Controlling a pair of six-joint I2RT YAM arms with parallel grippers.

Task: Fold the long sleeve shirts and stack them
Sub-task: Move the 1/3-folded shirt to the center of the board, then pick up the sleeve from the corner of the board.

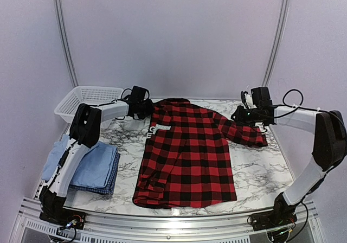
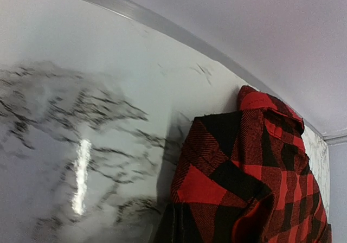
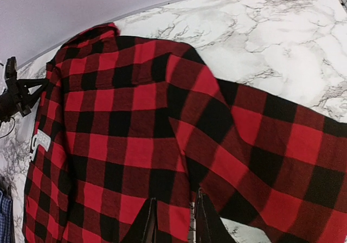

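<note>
The red-and-black plaid shirt (image 1: 187, 156) lies spread flat in the middle of the table, with a bit of white lettering (image 1: 153, 129) showing near its left shoulder. My left gripper (image 1: 142, 110) is at that shoulder. In the left wrist view the plaid cloth (image 2: 238, 172) rises right up to the lens and the closed jaw tips show at the bottom edge. My right gripper (image 1: 242, 115) is at the top of the right sleeve (image 1: 246, 132). In the right wrist view its fingers (image 3: 146, 226) stand close together with plaid cloth (image 3: 135, 118) below them. Light blue and blue checked shirts (image 1: 89, 164) lie folded at the left.
A white mesh basket (image 1: 81, 97) stands at the back left, behind the left arm. The folded blue pile sits near the table's left edge. Bare marble shows at the right front (image 1: 260, 172) and behind the shirt's collar.
</note>
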